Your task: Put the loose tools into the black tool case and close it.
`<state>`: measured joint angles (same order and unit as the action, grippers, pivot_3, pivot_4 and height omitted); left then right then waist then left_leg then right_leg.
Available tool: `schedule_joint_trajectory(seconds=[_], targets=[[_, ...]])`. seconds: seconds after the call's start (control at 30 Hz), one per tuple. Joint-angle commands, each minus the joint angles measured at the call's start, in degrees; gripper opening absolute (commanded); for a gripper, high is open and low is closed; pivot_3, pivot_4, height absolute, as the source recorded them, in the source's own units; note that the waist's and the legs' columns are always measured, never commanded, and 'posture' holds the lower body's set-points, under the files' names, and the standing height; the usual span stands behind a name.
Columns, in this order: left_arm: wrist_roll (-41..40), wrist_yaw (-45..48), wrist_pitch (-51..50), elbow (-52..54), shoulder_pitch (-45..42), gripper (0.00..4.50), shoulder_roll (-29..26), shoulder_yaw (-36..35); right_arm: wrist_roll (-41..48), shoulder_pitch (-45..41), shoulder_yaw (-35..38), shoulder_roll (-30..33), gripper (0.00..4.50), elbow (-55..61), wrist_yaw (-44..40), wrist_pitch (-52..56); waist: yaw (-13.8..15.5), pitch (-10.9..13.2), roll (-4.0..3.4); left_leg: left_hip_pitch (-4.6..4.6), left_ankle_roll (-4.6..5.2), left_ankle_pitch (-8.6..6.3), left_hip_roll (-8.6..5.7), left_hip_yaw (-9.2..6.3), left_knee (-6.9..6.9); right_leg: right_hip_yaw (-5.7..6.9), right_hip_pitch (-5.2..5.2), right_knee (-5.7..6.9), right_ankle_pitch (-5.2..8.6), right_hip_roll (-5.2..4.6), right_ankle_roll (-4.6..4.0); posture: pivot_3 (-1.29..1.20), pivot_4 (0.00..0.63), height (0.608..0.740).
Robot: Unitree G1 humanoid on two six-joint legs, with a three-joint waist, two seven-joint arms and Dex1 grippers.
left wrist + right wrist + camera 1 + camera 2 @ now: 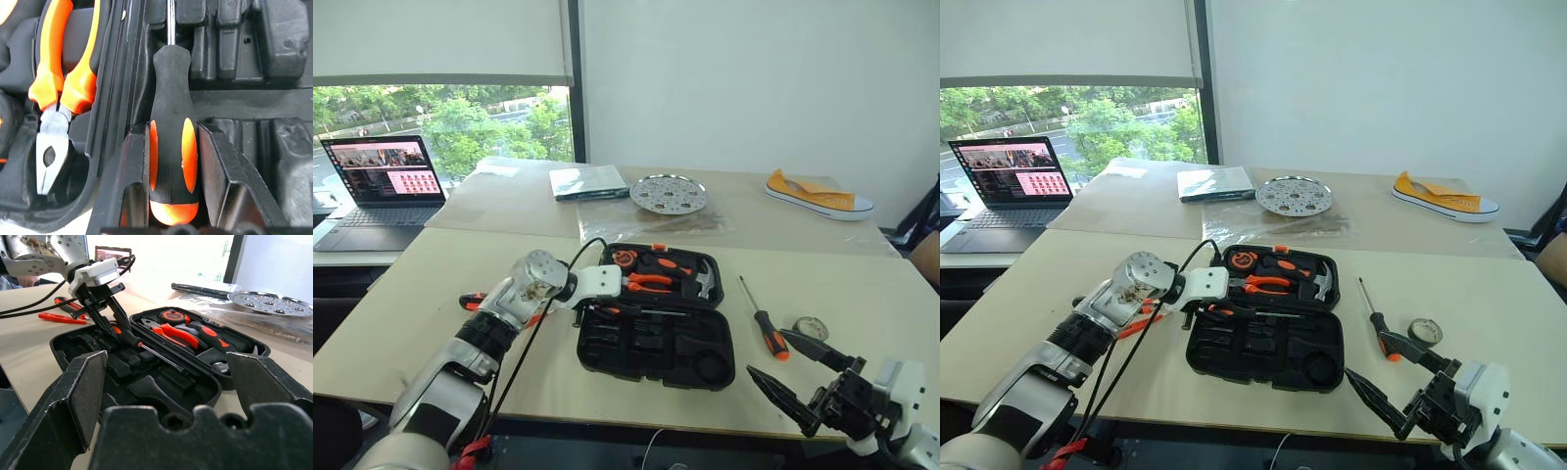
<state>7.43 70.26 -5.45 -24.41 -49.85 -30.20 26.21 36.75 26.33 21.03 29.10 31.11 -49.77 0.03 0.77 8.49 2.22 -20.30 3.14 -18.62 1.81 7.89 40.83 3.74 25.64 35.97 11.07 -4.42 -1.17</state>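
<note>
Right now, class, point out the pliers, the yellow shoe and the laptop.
pliers [58, 73], left wrist view, on an orange handle.
yellow shoe [818, 194], left eye view, on its upper.
laptop [384, 168], left eye view, on its screen.

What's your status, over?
Left gripper shut on screwdriver, over open tool case. Right gripper open, idle. Second screwdriver, tape roll loose. Nothing blocking.

bright daylight, blown-out window glare
</note>
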Motion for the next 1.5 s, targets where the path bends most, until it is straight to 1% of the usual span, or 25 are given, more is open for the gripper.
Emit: schedule_joint_trajectory(seconds=[0.03,0.1,0.13,0.17,0.23,0.33,0.43,0.5,0.53,0.57,0.67,0.73,0.9,1.1,1.17,1.3,1.37,1.47,1.5], targets=[[1.34,-0.78,1.58,0.11,-0.90,0.93,0.22,-0.40,0.58,0.52,0.04,-0.09,4.50,2.64,-0.23,-0.66,0.01,0.00,0.00,0.00,0.00,0.00,0.00,0.00,0.00,0.00,0.00,0.00,0.00,0.00,0.00,0.00,0.150,0.740],[0.15,-0.53,1.88,0.48,-0.83,0.93,0.78,-1.45,0.77,0.83,-0.23,-0.09,4.50,2.90,-0.20,-0.37,0.01,0.00,0.00,0.00,0.01,0.00,0.00,0.00,0.00,0.00,0.00,0.00,0.00,-0.01,0.00,0.00,0.150,0.740],[-1.20,0.11,2.04,1.08,-0.86,1.93,1.10,-2.29,0.92,1.06,-0.41,-0.04,4.50,3.09,-0.24,-0.12,0.01,0.00,0.00,0.00,0.01,0.00,0.00,0.00,0.01,0.00,0.00,0.00,0.00,-0.01,0.00,0.00,0.150,0.740],[-2.51,0.70,2.35,1.88,-0.88,2.13,1.28,-3.17,1.07,1.33,-0.51,-0.01,4.50,3.37,-0.20,0.11,0.07,0.00,0.00,0.00,0.01,0.00,0.00,0.00,0.00,0.00,0.00,0.00,0.00,-0.01,0.00,0.00,0.150,0.740],[-5.51,1.07,2.90,3.34,-1.02,2.88,2.03,-5.42,1.39,1.89,-0.73,0.09,4.50,3.85,-0.13,0.56,0.21,0.01,-0.01,0.00,0.01,-0.01,0.00,0.00,0.03,0.02,-0.02,0.00,0.00,-0.03,0.00,0.00,0.150,0.740],[-8.07,1.09,1.66,5.51,-0.77,2.88,2.70,-7.45,1.56,2.79,-1.06,-0.02,4.50,4.34,-0.08,0.89,0.17,0.01,-0.01,-0.01,0.03,-0.02,0.00,-0.02,0.10,0.00,-0.04,0.01,-0.01,-0.03,0.02,0.00,0.150,0.740],[-8.23,1.06,0.98,5.83,-0.27,2.88,2.74,-7.79,1.62,3.05,-1.50,0.00,4.50,4.62,0.28,1.26,0.07,0.00,-0.02,-0.01,0.02,-0.01,0.00,-0.01,0.08,-0.01,-0.04,0.00,-0.01,-0.02,0.03,0.00,0.150,0.740],[-7.85,0.93,0.40,4.77,0.39,2.36,2.66,-7.48,1.31,2.61,-2.06,0.07,4.50,4.48,0.50,1.42,0.03,0.00,-0.02,0.00,0.01,-0.01,0.00,-0.02,0.08,0.00,-0.05,0.00,-0.01,-0.01,0.03,0.00,0.150,0.740],[-7.76,0.87,-0.42,4.01,1.06,2.17,2.81,-7.22,1.28,2.22,-2.16,0.11,4.50,4.43,0.71,1.56,-0.01,0.00,-0.02,0.00,0.00,0.00,0.00,-0.01,0.08,-0.01,-0.05,0.01,-0.01,-0.01,0.03,0.00,0.150,0.740],[-7.70,0.82,-1.03,3.55,1.53,1.74,2.93,-7.07,1.28,1.97,-2.21,0.14,4.50,4.41,0.86,1.65,-0.07,0.00,-0.02,0.01,0.00,-0.01,0.00,-0.01,0.08,-0.01,-0.05,0.01,-0.01,-0.01,0.03,0.00,0.150,0.740],[-6.78,0.22,-0.72,1.64,2.50,0.63,3.50,-6.36,1.18,1.59,-1.99,0.25,4.50,4.21,1.00,1.75,-0.08,0.00,-0.02,0.04,0.02,-0.01,0.00,-0.01,0.08,-0.02,-0.06,0.02,-0.01,0.00,0.03,0.00,0.150,0.740],[-6.09,-0.75,0.09,-0.17,2.95,0.05,4.38,-6.05,1.17,1.46,-1.62,0.32,4.50,4.06,1.00,1.75,0.00,0.00,-0.02,0.04,0.02,-0.01,0.00,-0.02,0.08,0.00,-0.07,0.02,-0.01,0.00,0.03,0.00,0.150,0.740],[-4.95,-1.08,0.17,-2.48,3.35,0.05,5.54,-5.03,1.36,1.72,-1.15,0.40,4.50,4.48,1.47,1.87,0.37,0.00,-0.03,0.08,0.06,-0.04,-0.02,-0.04,0.11,0.01,-0.21,-0.05,-0.01,-0.03,0.05,0.00,0.150,0.740],[-2.55,-1.65,-2.06,-4.59,3.77,0.05,6.73,-3.19,1.46,2.88,-0.52,0.21,4.50,4.95,2.17,1.76,0.68,-0.07,-0.08,0.18,0.16,-0.10,-0.03,-0.11,0.13,0.02,-0.40,-0.11,-0.02,-0.03,0.07,0.00,0.150,0.740],[-3.19,-2.08,-5.72,-5.51,3.74,0.05,8.01,-3.40,1.55,3.68,-0.08,-0.08,4.50,5.47,2.83,1.76,0.78,-0.13,-0.16,0.21,0.21,-0.13,-0.04,-0.11,0.14,-0.01,-0.44,-0.11,0.17,-0.04,0.42,0.00,0.150,0.740],[-4.11,-1.21,-10.88,-6.35,3.54,0.05,9.57,-3.49,2.41,6.18,1.59,-0.39,4.50,7.11,4.00,1.85,1.40,-0.59,-0.59,0.21,0.33,-0.20,-0.09,-0.17,0.18,-0.02,-0.50,-0.14,0.18,-0.07,0.48,0.00,0.150,0.740],[-6.04,-1.31,-9.58,-6.19,3.60,0.05,10.18,-5.54,2.64,7.58,2.58,-0.77,4.50,8.05,4.60,1.74,1.48,-0.72,-0.71,0.22,0.38,-0.23,-0.11,-0.17,0.19,-0.04,-0.52,-0.15,0.20,-0.10,0.53,0.00,0.150,0.740],[-12.84,0.82,-2.49,-4.12,4.28,0.05,10.65,-12.12,3.88,11.43,5.27,-1.70,4.50,9.67,5.13,1.64,1.44,-0.72,-0.74,0.19,0.39,-0.23,-0.11,-0.22,0.18,-0.06,-0.49,-0.16,0.20,-0.11,0.55,0.00,0.150,0.740],[-15.58,2.03,0.90,-3.04,4.92,0.30,10.22,-14.92,4.60,14.02,6.65,-1.98,4.50,9.67,4.31,1.74,1.40,-0.71,-0.75,0.15,0.39,-0.23,-0.11,-0.22,0.18,-0.07,-0.45,-0.16,0.19,-0.10,0.55,0.00,0.150,0.740]])
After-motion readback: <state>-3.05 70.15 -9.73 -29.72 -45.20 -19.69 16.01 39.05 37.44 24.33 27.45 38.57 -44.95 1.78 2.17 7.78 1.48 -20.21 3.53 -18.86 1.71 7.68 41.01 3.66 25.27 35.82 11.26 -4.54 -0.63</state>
